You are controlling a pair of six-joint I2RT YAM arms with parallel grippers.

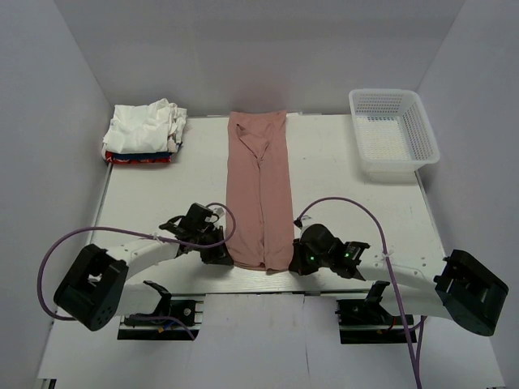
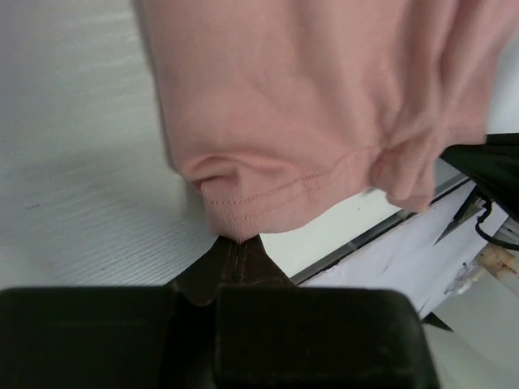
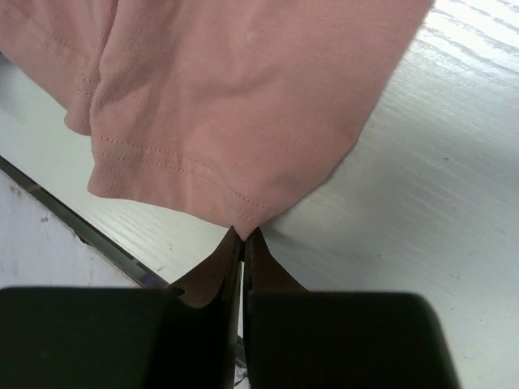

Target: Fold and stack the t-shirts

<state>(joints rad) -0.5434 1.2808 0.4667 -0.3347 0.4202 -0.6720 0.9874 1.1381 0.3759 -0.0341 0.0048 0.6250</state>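
Robot lab cell here: plain white panel walls (image 1: 259,57) boxing a white wood-grain table (image 1: 340,186), black-jointed robot arms (image 1: 89,284) bolted on.

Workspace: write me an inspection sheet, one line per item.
Surface: white table, flat and pale.
Job's things: pink shirt folded into a long strip down the middle; stack of white shirts over a red shirt at the far left corner.
Clutter: white basket at the far right corner.
Grippers: left gripper and right gripper, jaws shut on the strip's near hem corners.
Cables: left purple cable loops beside its arm; right purple cable arcs over its arm.
Surroundings: white walls; nothing else seen.
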